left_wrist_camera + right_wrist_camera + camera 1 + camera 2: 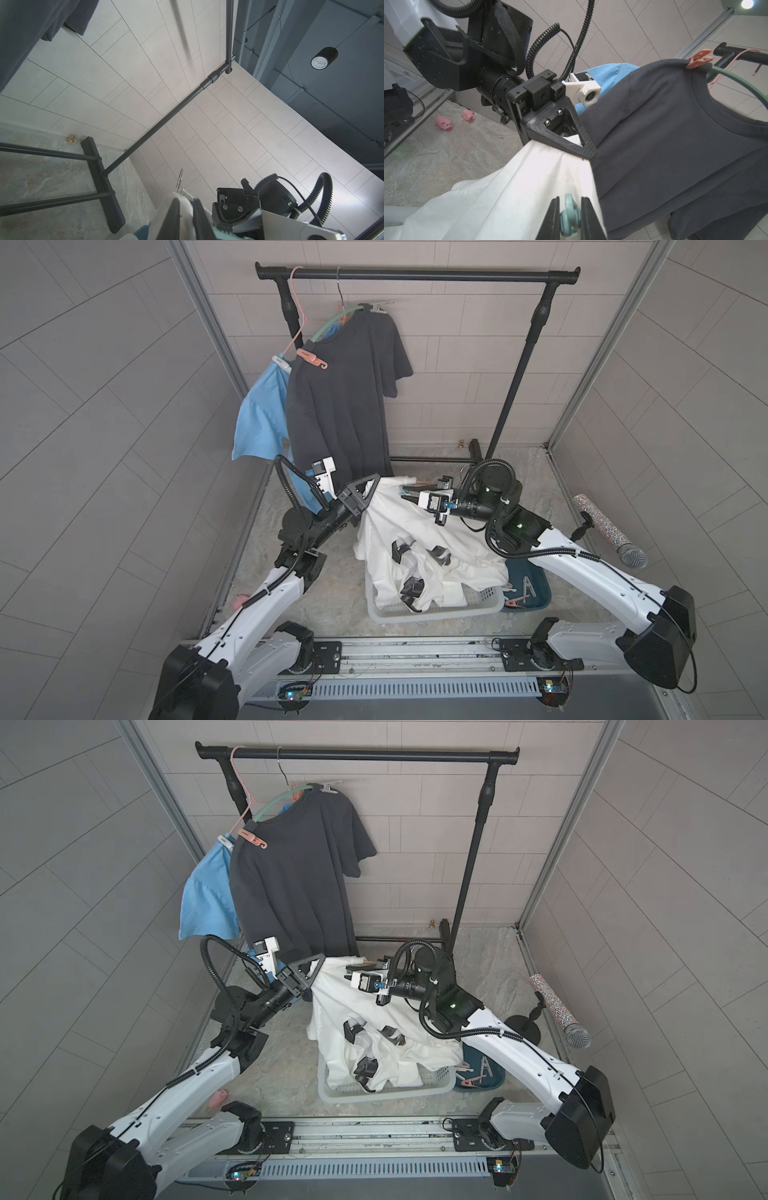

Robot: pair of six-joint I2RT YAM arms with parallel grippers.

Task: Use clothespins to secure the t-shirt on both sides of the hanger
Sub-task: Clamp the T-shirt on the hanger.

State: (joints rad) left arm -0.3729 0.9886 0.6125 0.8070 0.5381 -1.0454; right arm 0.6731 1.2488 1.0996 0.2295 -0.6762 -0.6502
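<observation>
Right wrist view shows the right gripper clenched on a mint hanger, with the white t-shirt draped against it. The left gripper is clamped on a bunched fold of that shirt. In a top view the left claw sits at 9 o'clock from the right one, and the shirt hangs between them over the white basket. Whether the hanger's arms sit fully in the shoulders cannot be told.

The clothespins lie loose in a dark teal tray at 3 o'clock from the basket, partly under the right forearm.

They look light, stiff and smooth, so likely to skid or twist in a pinch. Each is best taken by its two tail levers, squeezed squarely to open the mouth.

The shirt is soft and limp and would probably slide off the sloping hanger. Each peg should bite cloth and hanger arm together near a shoulder.
</observation>
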